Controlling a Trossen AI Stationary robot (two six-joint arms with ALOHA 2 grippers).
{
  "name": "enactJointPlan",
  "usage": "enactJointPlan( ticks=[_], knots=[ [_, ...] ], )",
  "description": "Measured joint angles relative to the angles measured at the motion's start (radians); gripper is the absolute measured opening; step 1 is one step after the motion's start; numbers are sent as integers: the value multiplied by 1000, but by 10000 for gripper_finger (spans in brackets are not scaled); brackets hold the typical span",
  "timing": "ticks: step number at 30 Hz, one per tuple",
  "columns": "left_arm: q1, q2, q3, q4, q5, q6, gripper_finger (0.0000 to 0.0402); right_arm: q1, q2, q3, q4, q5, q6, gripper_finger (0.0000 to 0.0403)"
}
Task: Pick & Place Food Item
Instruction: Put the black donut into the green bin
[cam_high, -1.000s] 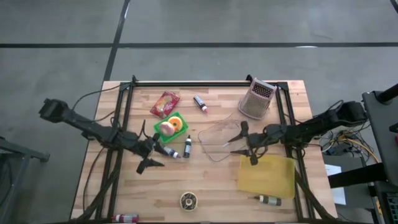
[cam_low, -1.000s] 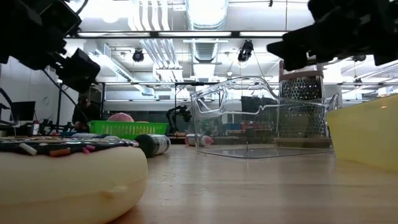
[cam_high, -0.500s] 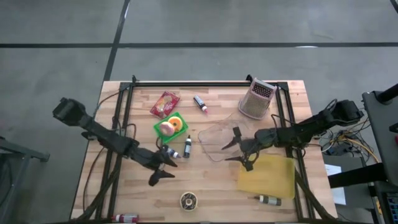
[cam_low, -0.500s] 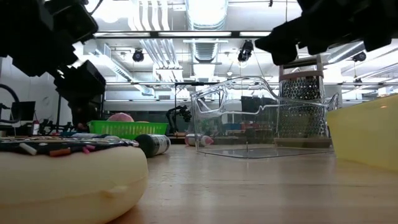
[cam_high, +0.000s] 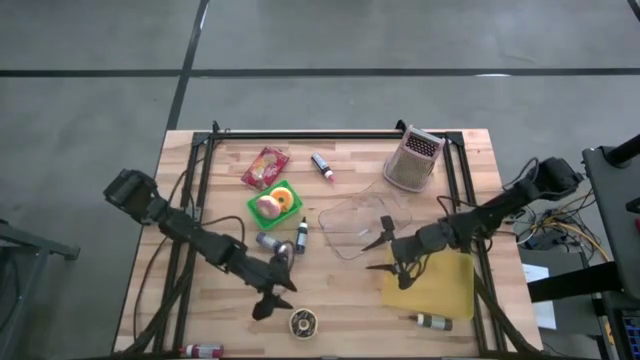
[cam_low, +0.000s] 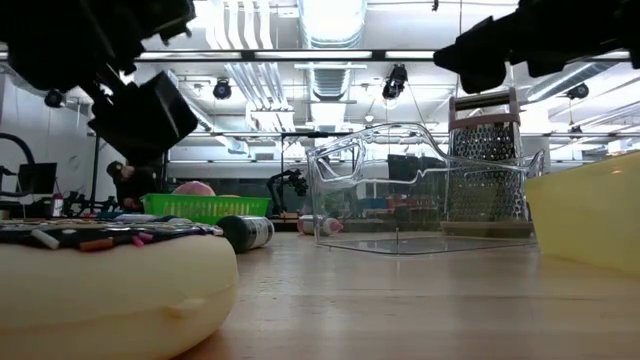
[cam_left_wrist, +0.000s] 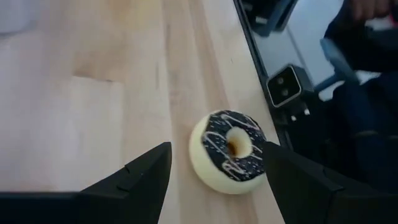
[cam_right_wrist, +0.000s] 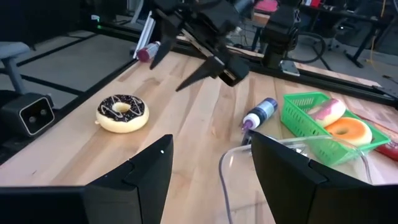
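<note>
Left hand: the left hand (cam_high: 275, 290) hangs over the worktop (cam_high: 340, 300) near its front edge, fingers spread wide, nothing between them.
Doughnut: the chocolate-iced doughnut (cam_left_wrist: 229, 151) lies flat on the worktop just ahead of the left hand, lined up between its two fingertips (cam_left_wrist: 149, 168) and apart from them.
Right hand: the right hand (cam_high: 385, 255) hovers at the near edge of the clear container (cam_high: 355, 225), fingers wide and empty.
Yellow tray: the yellow tray (cam_high: 430, 285) sits just behind and under the right hand's wrist.
Green basket: the green basket (cam_right_wrist: 323, 124) holds a pink and an orange doughnut, well off beyond the left hand.
Bottle: a small bottle (cam_right_wrist: 258, 115) lies between basket and right hand.
Grater: the metal grater (cam_high: 414, 160) stands far from both hands.
</note>
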Motion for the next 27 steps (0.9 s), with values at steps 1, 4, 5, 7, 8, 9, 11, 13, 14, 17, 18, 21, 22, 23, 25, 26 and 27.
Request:
enactJointPlan(
  ticks=[1,4,5,7,8,9,11,13,14,17,18,21,22,23,25,26,27],
  knots=[
    [-7,9,22,-34,-1,4,255,9,0,0,0,12,0,215],
    [-24,41,83,-97,-12,6,255,28,0,0,1,41,-1,215],
    [-30,51,99,-123,-21,7,255,33,0,0,1,45,-2,215],
    [-37,76,126,-144,-31,8,255,42,0,0,1,61,-2,215],
    [-41,83,132,-157,-38,8,255,45,0,0,2,65,-1,215],
    [-43,93,138,-162,-45,7,255,47,0,0,3,65,1,215],
    [-46,109,147,-155,-56,7,255,53,0,0,3,65,4,215],
    [-46,125,153,-157,-65,7,255,56,0,0,5,65,5,215],
    [-46,132,158,-154,-70,7,255,58,0,0,6,66,5,215],
    [-46,154,176,-154,-73,7,255,61,0,0,11,70,7,215],
    [-48,161,182,-151,-73,7,255,62,0,0,10,74,7,215],
    [-51,190,210,-150,-72,9,255,67,2,0,11,91,8,215],
    [-52,199,218,-151,-71,13,255,67,2,0,8,91,9,215],
    [-53,209,228,-152,-66,18,255,67,2,0,10,91,11,215],
    [-54,227,244,-148,-64,31,255,67,2,0,11,91,15,215],
    [-54,232,247,-152,-64,32,255,67,2,0,11,91,16,215],
    [-54,240,251,-153,-64,31,255,67,2,0,11,91,16,215]
  ],
)
